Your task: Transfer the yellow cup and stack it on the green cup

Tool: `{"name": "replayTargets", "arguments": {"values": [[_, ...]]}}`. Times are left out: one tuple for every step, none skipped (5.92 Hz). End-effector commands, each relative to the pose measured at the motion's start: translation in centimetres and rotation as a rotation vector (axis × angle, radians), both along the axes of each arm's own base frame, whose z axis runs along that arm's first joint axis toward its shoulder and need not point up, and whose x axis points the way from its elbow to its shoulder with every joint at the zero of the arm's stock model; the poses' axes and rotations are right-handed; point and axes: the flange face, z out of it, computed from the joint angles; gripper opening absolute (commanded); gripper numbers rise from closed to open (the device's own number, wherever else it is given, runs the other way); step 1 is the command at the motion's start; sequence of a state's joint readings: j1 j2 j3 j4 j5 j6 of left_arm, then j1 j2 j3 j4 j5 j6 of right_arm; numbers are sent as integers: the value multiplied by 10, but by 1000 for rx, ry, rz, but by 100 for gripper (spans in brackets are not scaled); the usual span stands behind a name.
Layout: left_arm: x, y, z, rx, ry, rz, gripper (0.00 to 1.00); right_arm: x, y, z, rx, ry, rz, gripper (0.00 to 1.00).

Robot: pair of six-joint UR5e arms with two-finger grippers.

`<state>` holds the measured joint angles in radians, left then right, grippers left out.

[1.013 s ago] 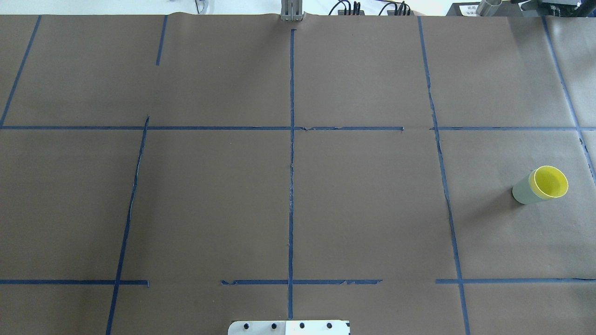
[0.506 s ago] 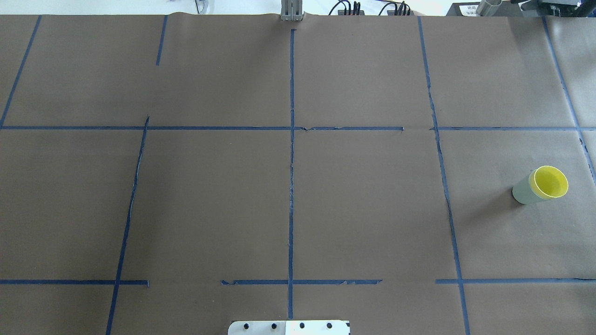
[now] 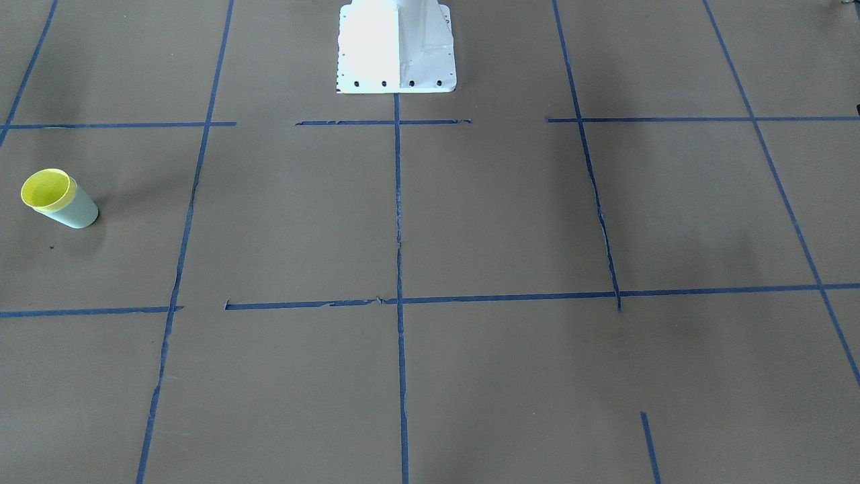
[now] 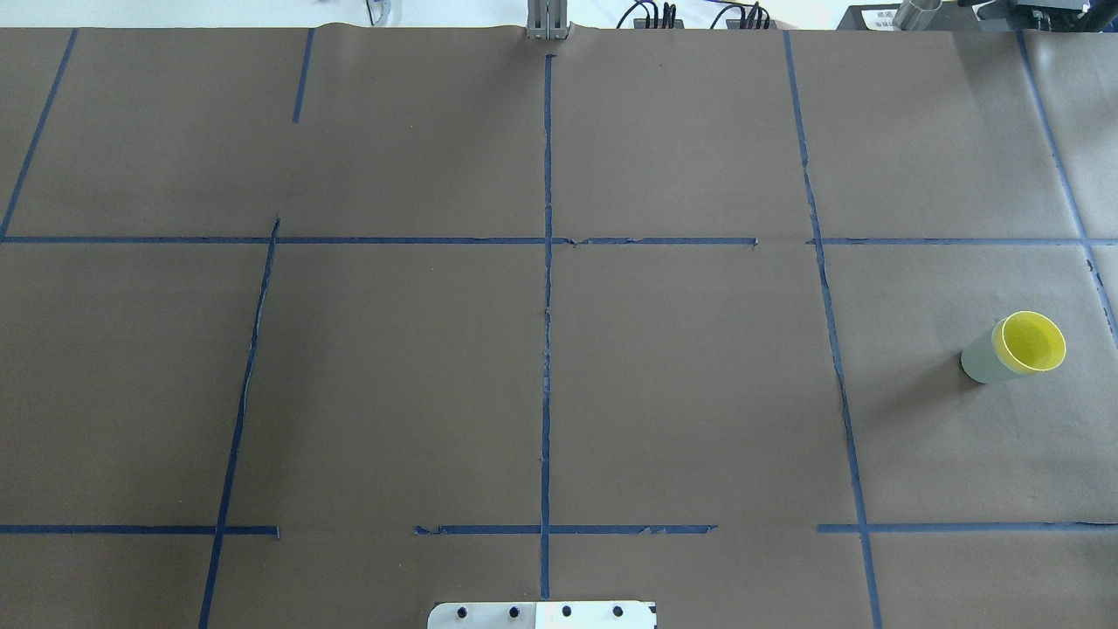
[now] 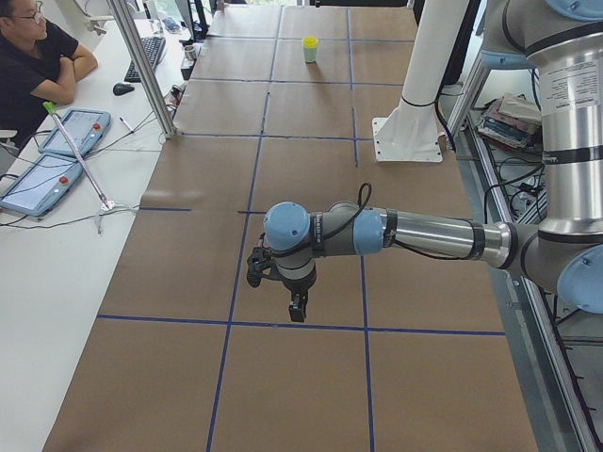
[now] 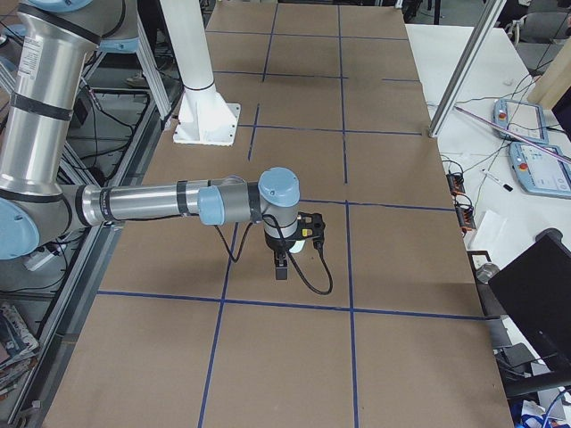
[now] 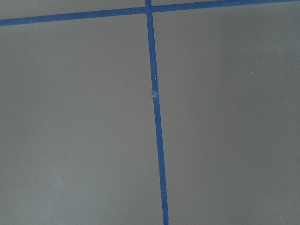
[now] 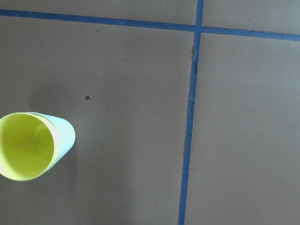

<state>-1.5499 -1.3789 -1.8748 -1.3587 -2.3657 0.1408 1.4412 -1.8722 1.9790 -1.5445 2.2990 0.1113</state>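
The yellow cup (image 4: 1033,341) sits nested upright inside the green cup (image 4: 980,360) on the table's right side. The pair also shows in the front view, yellow (image 3: 46,188) in green (image 3: 77,212), and in the right wrist view, yellow (image 8: 26,145) in green (image 8: 66,133). My right gripper (image 6: 281,267) hangs above the table close to the cups, apart from them. My left gripper (image 5: 298,309) hangs over bare table at the left end, far from the cups (image 5: 310,47). I cannot tell whether either gripper is open or shut. No fingers show in the wrist views.
Brown paper with a blue tape grid (image 4: 547,262) covers the table. The white robot base plate (image 3: 396,47) stands at the middle of the robot's edge. A person (image 5: 28,56) sits at a side table with tablets (image 5: 42,179), behind a metal post (image 5: 141,66).
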Motion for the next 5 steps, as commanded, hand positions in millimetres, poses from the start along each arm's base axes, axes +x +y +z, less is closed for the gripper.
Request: {"name": "replayTargets", "arguments": {"values": [[0, 0, 4, -7, 1, 3, 100, 0, 2, 1, -5, -6, -2, 100], [0, 0, 5, -9, 1, 2, 100, 0, 2, 0, -6, -12, -3, 100], [2, -5, 1, -6, 1, 2, 100, 0, 3, 1, -7, -13, -3, 100], [2, -4, -2, -5, 1, 2, 100, -1, 1, 0, -5, -13, -2, 100], [1, -5, -1, 0, -11, 3, 100, 0, 2, -1, -2, -14, -2, 100]]}}
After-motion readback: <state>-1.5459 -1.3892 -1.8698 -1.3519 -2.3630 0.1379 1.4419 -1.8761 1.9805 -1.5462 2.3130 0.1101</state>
